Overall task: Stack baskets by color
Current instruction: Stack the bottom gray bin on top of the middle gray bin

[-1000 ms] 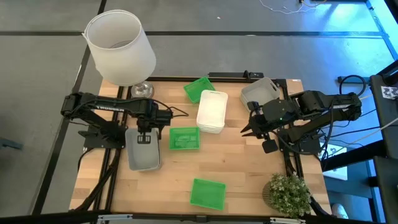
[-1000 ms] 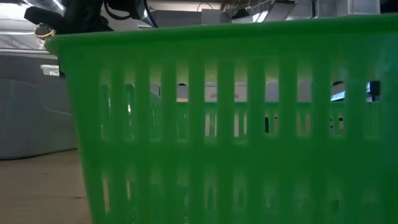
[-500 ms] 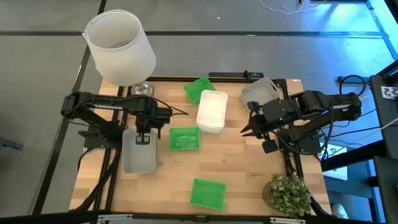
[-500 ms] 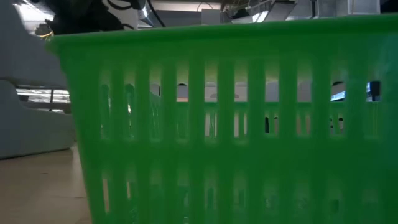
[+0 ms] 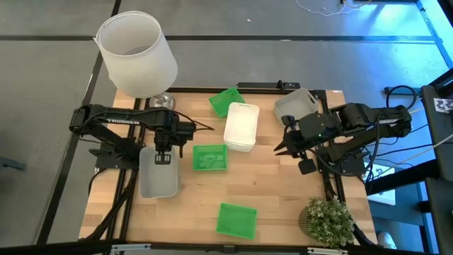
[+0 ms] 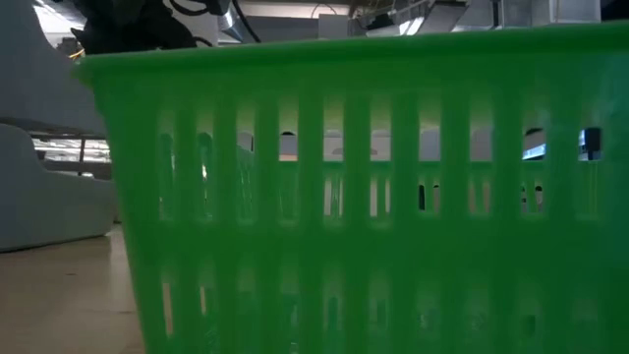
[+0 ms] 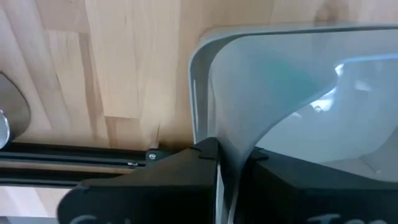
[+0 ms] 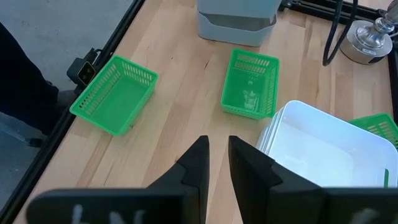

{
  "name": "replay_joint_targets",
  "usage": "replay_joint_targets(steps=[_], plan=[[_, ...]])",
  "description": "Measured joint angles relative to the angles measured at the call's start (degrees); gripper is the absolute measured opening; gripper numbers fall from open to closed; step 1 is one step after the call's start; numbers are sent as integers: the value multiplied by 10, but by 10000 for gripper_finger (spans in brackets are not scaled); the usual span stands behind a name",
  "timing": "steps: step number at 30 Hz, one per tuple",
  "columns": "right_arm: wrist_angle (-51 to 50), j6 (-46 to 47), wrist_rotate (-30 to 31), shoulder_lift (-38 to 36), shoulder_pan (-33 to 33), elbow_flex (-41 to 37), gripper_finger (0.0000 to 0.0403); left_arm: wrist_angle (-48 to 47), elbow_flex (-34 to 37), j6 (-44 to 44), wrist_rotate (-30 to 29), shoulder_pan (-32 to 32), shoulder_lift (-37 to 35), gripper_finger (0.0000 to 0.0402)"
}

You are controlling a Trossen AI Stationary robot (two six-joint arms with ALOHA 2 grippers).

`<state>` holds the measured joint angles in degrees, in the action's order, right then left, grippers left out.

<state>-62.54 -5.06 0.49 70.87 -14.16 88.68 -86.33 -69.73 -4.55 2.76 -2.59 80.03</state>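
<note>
A translucent grey basket [image 5: 158,176] hangs at the table's left side with my left gripper [image 5: 163,156] shut on its far end. In the low view its grey wall [image 6: 44,59] is up high, and another grey shape [image 6: 49,197] stands under it on the table. A stack of white baskets [image 5: 241,126] sits mid-table. Three green baskets lie apart: far [image 5: 226,100], middle [image 5: 210,157] and near [image 5: 236,219]. Another grey basket [image 5: 294,106] is at the far right. My right gripper [image 5: 279,147] hovers open right of the white stack, holding nothing. My left gripper pinches the grey basket's far short wall [image 7: 227,146] at its rim, one finger inside the basket and one outside. The fingers come from above, pointing down. The basket hangs below them over the wood, its other end toward the near edge.
A large white lampshade [image 5: 136,53] stands past the far left corner, with a metal base [image 5: 161,103] beside it. A potted plant [image 5: 327,219] sits at the near right corner. Bare wood lies between the middle and near green baskets.
My left gripper has raised the grey basket. In the low view its wall has gone up from table level. In the high view the basket has shifted slightly toward the table's left edge. The right arm has kept still.
</note>
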Motion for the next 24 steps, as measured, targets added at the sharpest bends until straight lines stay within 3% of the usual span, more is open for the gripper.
replay_joint_targets(steps=[24], plan=[[0,-2,0,0,0,0,61,49,63,-9,3,0,0,0]])
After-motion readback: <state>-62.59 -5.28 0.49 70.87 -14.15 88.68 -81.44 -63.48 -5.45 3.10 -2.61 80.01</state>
